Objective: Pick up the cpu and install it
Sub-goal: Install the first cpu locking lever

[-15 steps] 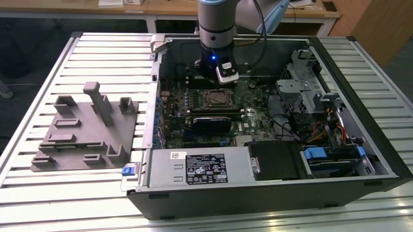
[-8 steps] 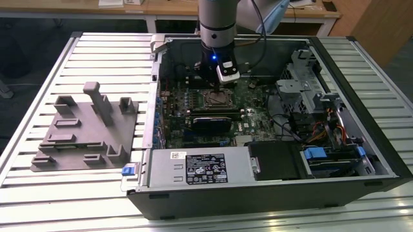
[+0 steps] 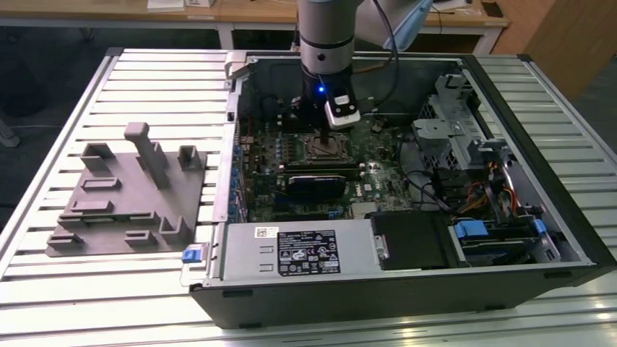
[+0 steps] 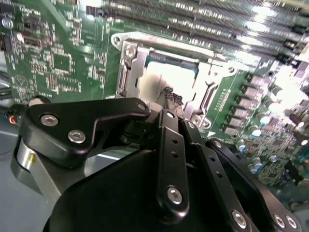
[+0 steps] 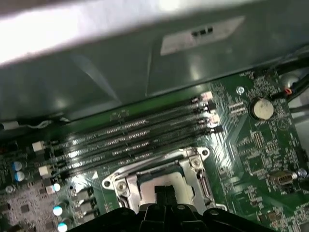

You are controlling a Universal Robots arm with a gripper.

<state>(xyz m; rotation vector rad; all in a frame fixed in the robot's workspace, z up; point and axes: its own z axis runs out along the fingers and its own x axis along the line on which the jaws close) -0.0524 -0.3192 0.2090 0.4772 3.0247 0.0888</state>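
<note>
- Hanging straight down into the open black computer case (image 3: 405,289), the grey robot arm (image 3: 326,36) is holding its black hand (image 3: 326,137) right over the silver metal socket frame (image 3: 326,147) on the green motherboard (image 3: 376,184).
- Sitting inside that socket frame, the cpu (image 4: 161,77), a small flat square chip with a pale silvery-grey top, is showing in both wrist views (image 5: 178,189).
- In the second wrist view the hand's black fingertips (image 4: 170,95) are standing close together at the chip's near edge; they are not pinching it; whether they are touching it, I cannot tell.
- The case is lying on its side on the slatted aluminium bench (image 3: 115,79), reaching from the middle of the bench to its right edge in the exterior view.
- Long black memory slots (image 5: 130,140) are running just beside the socket frame, between it and the case wall.
- A grey power supply box with a white label (image 3: 299,251) is sitting at the case's front edge.
- A grey fixture plate with upright blocks (image 3: 126,195) is resting on the bench well apart from the arm, towards the left edge in the exterior view.
</note>
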